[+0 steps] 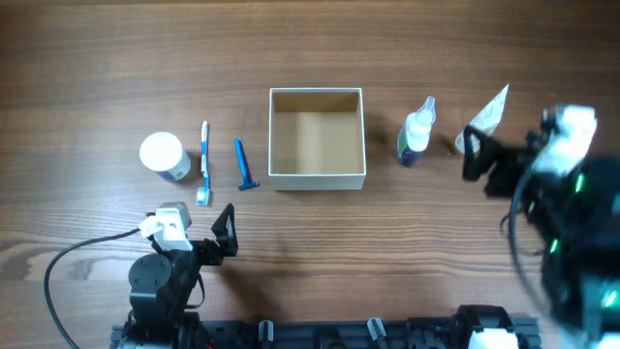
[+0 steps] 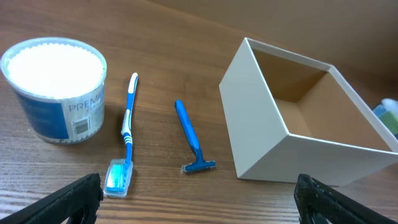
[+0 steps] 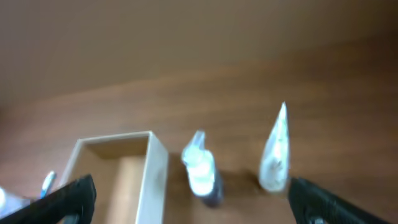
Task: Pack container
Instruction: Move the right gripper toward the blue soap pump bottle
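Observation:
The container (image 1: 317, 180), a square white-walled box with a tan inside, sits open and empty at the table's middle. It also shows in the left wrist view (image 2: 267, 146) and the right wrist view (image 3: 153, 177). Left of it lie a blue razor (image 1: 243, 165) (image 2: 189, 137) and a blue-white toothbrush (image 1: 204, 161) (image 2: 126, 134). Right of it are a small white bottle (image 1: 418, 132) (image 3: 200, 168) and a white tube (image 1: 487, 114) (image 3: 275, 152). My left gripper (image 1: 199, 233) (image 2: 199, 205) is open and empty, near the front edge below the toothbrush. My right gripper (image 1: 481, 161) (image 3: 194, 213) is open and empty, just right of the bottle and tube, blurred.
A round white-lidded jar (image 1: 165, 155) (image 2: 56, 87) stands left of the toothbrush. A black cable (image 1: 68, 257) loops at the front left. The arm bases line the front edge.

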{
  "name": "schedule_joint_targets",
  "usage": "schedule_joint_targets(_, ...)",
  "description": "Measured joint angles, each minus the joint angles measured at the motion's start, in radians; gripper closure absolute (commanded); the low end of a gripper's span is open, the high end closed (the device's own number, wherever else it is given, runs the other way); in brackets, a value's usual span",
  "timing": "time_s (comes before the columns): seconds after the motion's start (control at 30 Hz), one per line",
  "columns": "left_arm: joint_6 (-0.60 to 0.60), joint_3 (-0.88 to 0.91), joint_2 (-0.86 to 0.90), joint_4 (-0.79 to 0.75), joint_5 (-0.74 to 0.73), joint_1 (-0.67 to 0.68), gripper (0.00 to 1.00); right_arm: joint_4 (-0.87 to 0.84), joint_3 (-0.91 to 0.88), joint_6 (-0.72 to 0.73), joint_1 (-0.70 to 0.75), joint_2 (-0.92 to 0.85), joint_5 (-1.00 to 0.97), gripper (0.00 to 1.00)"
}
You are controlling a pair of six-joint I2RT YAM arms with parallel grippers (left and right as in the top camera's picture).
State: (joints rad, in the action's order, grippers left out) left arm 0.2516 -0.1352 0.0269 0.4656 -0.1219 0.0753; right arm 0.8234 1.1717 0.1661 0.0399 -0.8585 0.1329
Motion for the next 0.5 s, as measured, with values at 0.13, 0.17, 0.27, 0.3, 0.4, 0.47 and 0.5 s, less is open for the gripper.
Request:
schedule_joint_targets(0.13, 0.000, 0.000, 0.000, 0.000, 0.000, 0.000, 0.00, 0.146, 0.177, -0.027, 0.000, -0.207, 0.045, 0.00)
schedule_joint_targets(0.17, 0.000, 0.000, 0.000, 0.000, 0.000, 0.000, 0.00, 0.160, 0.196, -0.054, 0.000, -0.249, 0.093, 0.00)
schedule_joint_targets(0.27, 0.000, 0.000, 0.000, 0.000, 0.000, 0.000, 0.00, 0.165, 0.208, -0.104, -0.002, -0.341, 0.214, 0.00)
schedule_joint_targets(0.3, 0.000, 0.000, 0.000, 0.001, 0.000, 0.000, 0.00, 0.167, 0.208, -0.106, -0.006, -0.361, 0.228, 0.00)
schedule_joint_targets(0.4, 0.000, 0.000, 0.000, 0.000, 0.000, 0.000, 0.00, 0.167, 0.208, -0.084, -0.040, -0.409, 0.199, 0.00)
schedule_joint_targets(0.47, 0.000, 0.000, 0.000, 0.000, 0.000, 0.000, 0.00, 0.167, 0.208, -0.051, -0.084, -0.426, 0.135, 0.00)
schedule_joint_targets(0.5, 0.000, 0.000, 0.000, 0.000, 0.000, 0.000, 0.00, 0.167, 0.208, -0.035, -0.104, -0.433, 0.106, 0.00)
